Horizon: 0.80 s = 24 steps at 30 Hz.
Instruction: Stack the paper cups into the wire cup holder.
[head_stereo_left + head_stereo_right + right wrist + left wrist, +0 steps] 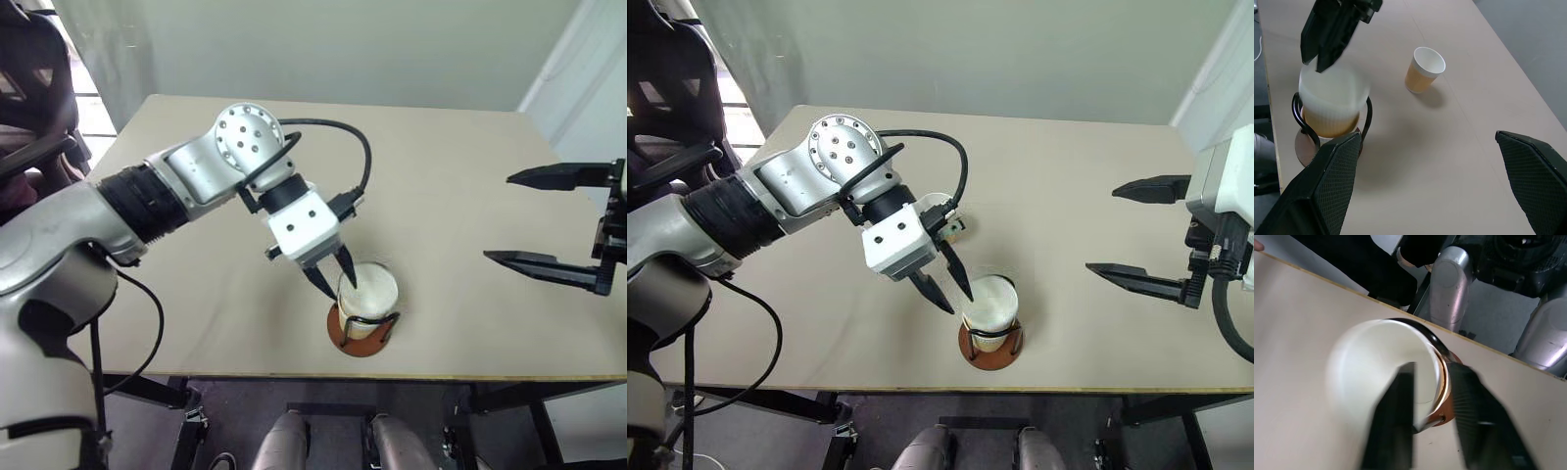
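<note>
A paper cup, tan outside and white inside, is dropping into another that sits in the wire cup holder, a black wire stand on a reddish-brown disc near the table's front edge. My left gripper points down at this cup's rim with its fingers parted. One finger is over the cup's inside and the other is outside the rim. The cup looks blurred, and the fingertips sit just above its rim. A third paper cup stands upright on the table beyond the holder, mostly hidden behind my left hand in the eye views. My right gripper hangs open and empty at the right.
The beige table stretches out behind and to the right of the holder. Its front edge runs just below the holder's base. A dark chair stands off the table's far left corner.
</note>
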{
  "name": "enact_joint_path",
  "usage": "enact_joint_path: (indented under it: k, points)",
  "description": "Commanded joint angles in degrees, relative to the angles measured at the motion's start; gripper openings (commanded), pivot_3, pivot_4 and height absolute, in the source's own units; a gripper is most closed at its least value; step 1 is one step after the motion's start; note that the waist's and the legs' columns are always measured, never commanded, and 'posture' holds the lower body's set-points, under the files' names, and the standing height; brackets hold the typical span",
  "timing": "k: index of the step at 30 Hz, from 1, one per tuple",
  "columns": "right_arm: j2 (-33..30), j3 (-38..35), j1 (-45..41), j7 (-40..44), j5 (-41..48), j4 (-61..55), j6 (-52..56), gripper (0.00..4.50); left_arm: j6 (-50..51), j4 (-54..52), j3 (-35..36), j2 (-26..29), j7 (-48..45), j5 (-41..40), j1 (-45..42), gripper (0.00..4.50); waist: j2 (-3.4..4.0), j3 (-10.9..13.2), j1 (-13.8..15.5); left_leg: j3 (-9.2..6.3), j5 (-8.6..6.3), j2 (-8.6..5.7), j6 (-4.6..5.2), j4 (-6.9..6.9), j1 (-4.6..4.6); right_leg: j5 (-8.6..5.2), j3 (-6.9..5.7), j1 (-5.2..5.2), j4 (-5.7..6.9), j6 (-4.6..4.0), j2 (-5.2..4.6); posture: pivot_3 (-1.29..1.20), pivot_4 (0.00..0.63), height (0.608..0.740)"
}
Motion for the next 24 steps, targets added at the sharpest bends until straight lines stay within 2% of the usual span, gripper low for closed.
enact_joint_path:
  k: [1,5,7,11,14,17,24]
  points:
    - [-1.1,-1.2,-0.9,-0.9,0.5,0.0,-0.5,4.5,-1.2,0.1,1.8,-0.3,-2.0,0.1,-0.2,2.43,0.0,0.0,0.0,0.0,0.0,0.0,0.01,0.0,0.0,0.0,0.01,0.0,0.0,0.01,-0.01,0.0,0.15,0.74]
    - [-1.1,-1.5,-0.4,-1.1,0.5,-0.2,-0.5,4.5,-0.6,0.8,4.3,-1.6,-2.0,0.4,0.8,3.85,0.0,0.0,0.0,0.0,-0.01,-0.01,0.02,0.0,0.0,-0.01,0.0,0.0,0.0,0.03,-0.01,0.0,0.15,0.74]
    - [-1.0,-1.6,-0.3,-1.1,0.4,-0.3,-0.5,4.5,1.1,4.3,8.7,-4.2,-2.0,1.8,1.6,4.46,0.0,0.0,0.1,-0.01,-0.01,-0.01,0.02,0.01,-0.01,-0.01,0.0,0.01,0.0,0.05,-0.02,0.0,0.15,0.74]
    - [-0.7,-1.4,-0.1,-0.8,0.0,0.1,-1.1,4.5,4.0,20.0,19.7,-9.4,-1.6,9.5,1.4,4.46,0.01,0.0,0.2,0.0,-0.01,-0.04,0.02,0.1,-0.04,0.02,0.01,0.03,0.0,0.09,-0.04,0.0,0.15,0.74]
    - [-0.4,-1.2,0.3,-0.5,-0.4,0.5,-1.7,4.5,3.6,32.9,25.1,-10.2,-0.9,18.2,1.3,4.46,0.13,0.0,-0.2,0.04,-0.01,-0.02,0.03,0.08,0.03,0.02,0.06,0.03,0.02,0.09,-0.02,0.0,0.15,0.74]
    - [-0.2,0.3,0.1,-0.2,-0.8,1.5,-3.3,4.5,2.1,43.6,27.4,-9.7,1.5,28.0,1.9,4.46,0.22,0.0,-0.5,0.09,-0.02,0.05,0.04,-0.02,0.08,-0.01,0.15,-0.03,0.04,0.09,0.06,0.0,0.15,0.74]
    - [-0.7,4.8,-2.0,0.2,-1.9,4.0,-7.1,4.5,1.4,53.0,34.3,-13.2,5.5,39.3,3.0,4.46,0.19,0.0,0.7,0.02,-0.05,-0.16,0.1,0.07,-0.1,-0.01,0.05,-0.06,-0.01,0.26,-0.01,0.0,0.15,0.74]
